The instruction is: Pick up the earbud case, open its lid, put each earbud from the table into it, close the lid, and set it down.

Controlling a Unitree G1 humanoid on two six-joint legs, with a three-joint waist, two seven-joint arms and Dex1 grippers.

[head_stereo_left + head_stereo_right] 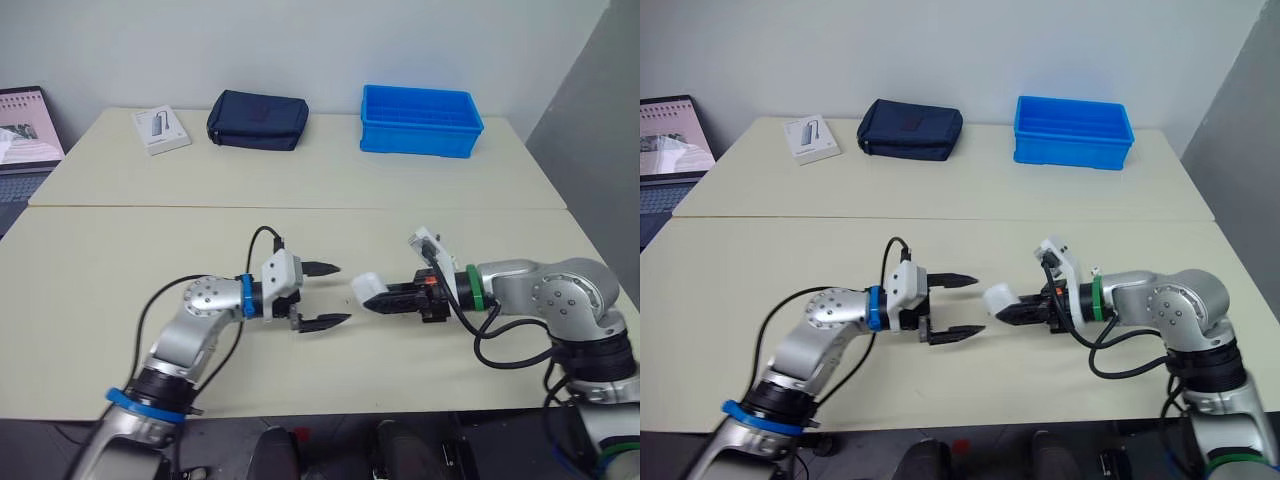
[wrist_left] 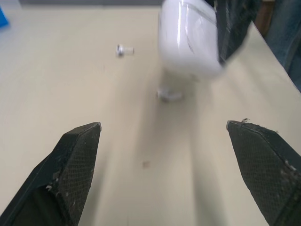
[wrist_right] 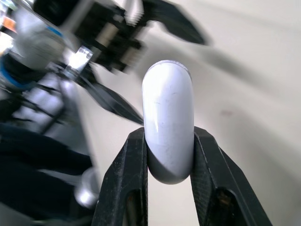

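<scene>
Table (image 1: pixel 150 230) — gripped case (image 3: pixel 168 117); left wrist view: earbuds (image 2: pixel 124 50).

I'm holding my left gripper (image 1: pixel 338 293) at lower centre, fingers gaping wide and pointing right; my right gripper (image 1: pixel 388 299) is reaching leftward from the lower right, elbow bent, pinching the earbud case (image 1: pixel 365 288).
</scene>
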